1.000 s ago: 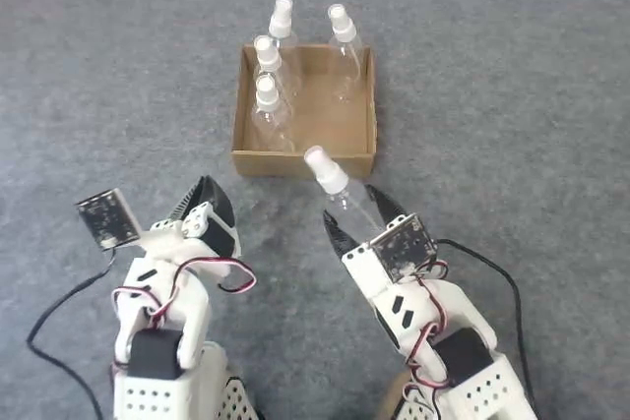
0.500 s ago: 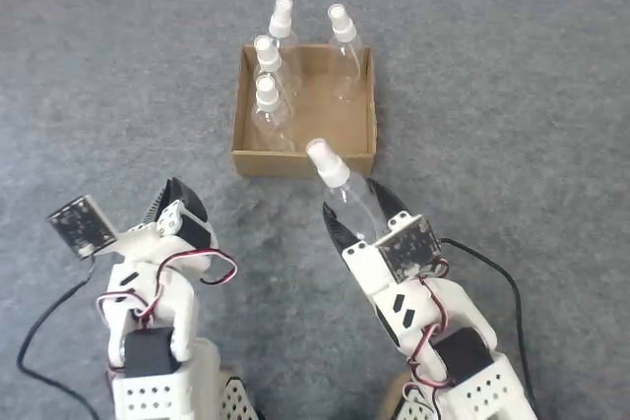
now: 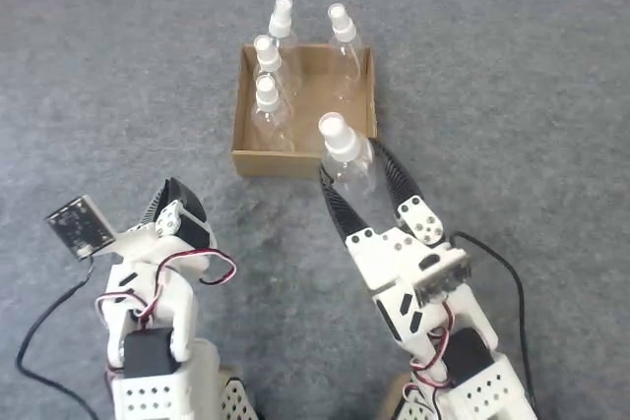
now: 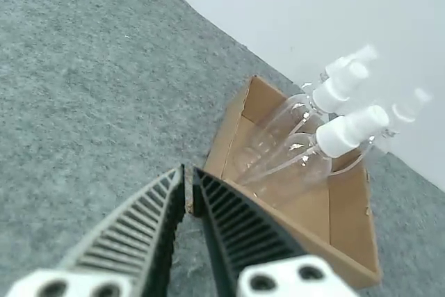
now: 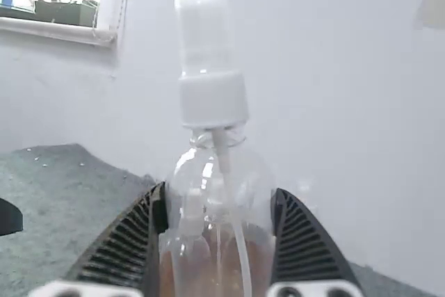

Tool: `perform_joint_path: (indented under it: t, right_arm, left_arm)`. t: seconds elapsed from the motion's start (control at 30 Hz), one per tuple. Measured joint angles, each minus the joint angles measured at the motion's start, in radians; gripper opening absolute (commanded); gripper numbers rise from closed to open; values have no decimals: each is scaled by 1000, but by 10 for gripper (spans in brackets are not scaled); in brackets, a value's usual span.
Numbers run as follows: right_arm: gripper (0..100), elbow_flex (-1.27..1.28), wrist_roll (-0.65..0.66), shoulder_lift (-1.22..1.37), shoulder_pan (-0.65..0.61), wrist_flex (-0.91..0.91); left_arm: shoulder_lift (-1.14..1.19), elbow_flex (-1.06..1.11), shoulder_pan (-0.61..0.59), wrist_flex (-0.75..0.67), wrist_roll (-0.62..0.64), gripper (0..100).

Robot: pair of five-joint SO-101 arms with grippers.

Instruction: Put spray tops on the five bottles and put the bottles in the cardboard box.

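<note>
High view: you're clamping the fifth spray bottle in right fingers; next, lowering into cardboard box. Left fingers together.

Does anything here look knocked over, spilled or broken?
Nothing stands out. Four bottles stand upright in the cardboard box with tops on; the fifth bottle, also capped, sits upright in the right gripper by the box's near wall. No spill or damage shows.

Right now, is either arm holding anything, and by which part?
The right gripper holds a spray bottle by its clear body; the left gripper holds nothing.
</note>
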Motion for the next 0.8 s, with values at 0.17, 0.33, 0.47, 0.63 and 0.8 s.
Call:
perform_joint_path:
  t: [0.17,0.33,0.47,0.63,0.8]
  right_arm:
    - [7,-64,0,0,0,-8]
    - [7,-101,0,0,0,-15]
    - [8,-101,0,0,0,-21]
    - [7,-164,0,117,0,-100]
    - [7,-290,-6,367,0,-181]
  left_arm:
    - [0,0,0,0,0,13]
    - [0,0,0,0,0,13]
    - [0,3,0,0,0,13]
    - [0,9,0,0,0,13]
    - [0,9,0,0,0,13]
